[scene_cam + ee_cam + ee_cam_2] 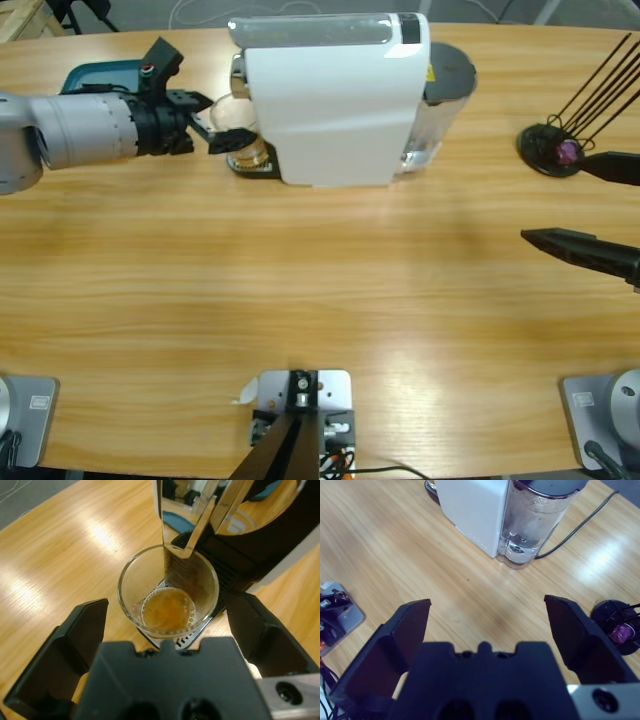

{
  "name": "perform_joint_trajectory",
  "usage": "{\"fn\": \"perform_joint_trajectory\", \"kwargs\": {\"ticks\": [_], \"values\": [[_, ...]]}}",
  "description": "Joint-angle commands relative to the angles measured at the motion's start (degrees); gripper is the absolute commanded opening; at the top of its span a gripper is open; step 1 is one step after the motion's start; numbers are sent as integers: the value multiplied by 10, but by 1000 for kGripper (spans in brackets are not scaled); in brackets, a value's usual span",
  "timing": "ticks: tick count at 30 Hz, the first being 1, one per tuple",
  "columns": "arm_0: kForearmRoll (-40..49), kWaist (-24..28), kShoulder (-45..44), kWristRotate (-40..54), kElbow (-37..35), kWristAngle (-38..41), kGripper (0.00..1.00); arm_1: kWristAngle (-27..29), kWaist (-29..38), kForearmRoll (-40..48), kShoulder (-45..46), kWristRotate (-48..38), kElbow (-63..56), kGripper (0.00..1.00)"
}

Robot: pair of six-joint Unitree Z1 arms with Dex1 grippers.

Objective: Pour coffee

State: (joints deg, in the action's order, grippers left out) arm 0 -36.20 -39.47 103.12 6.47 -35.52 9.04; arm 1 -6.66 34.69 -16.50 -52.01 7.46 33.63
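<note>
Left gripper (167,615) jaws wide, flanking the glass (168,591) without touching; coffee (168,610) pooled in its base under the machine (335,100) spout. Right gripper (487,612) open over bare table (395,555)

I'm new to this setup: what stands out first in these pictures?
A white coffee machine sits at the table's far edge. Under its spout stands a clear glass holding a shallow pool of coffee, with the left hand open around it. The right hand hangs open, empty, over bare table.
</note>
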Motion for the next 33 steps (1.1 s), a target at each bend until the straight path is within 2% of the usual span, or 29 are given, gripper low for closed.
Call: {"fn": "perform_joint_trajectory", "kwargs": {"ticks": [1, 9, 12, 14, 16, 26, 33], "values": [[-19, 3, 49, -8, -13, 20, 1000, 10, 6, 6, -12, -7, -20, 997], [-19, 4, 57, -8, -21, 20, 985, 11, 6, 7, -13, -8, -20, 996], [-19, 4, 62, -8, -21, 22, 815, 12, 6, 7, -13, -8, -20, 996], [-19, 4, 66, -9, -22, 22, 583, 12, 6, 7, -13, -8, -20, 996], [-20, 4, 68, -9, -23, 27, 486, 12, 6, 7, -13, -8, -20, 996], [-20, 4, 65, -8, -23, 33, 485, 14, 6, 9, -17, -8, -21, 996], [-20, 24, 23, -11, -1, -3, 485, 15, 6, 9, -16, -9, -21, 996]]}}
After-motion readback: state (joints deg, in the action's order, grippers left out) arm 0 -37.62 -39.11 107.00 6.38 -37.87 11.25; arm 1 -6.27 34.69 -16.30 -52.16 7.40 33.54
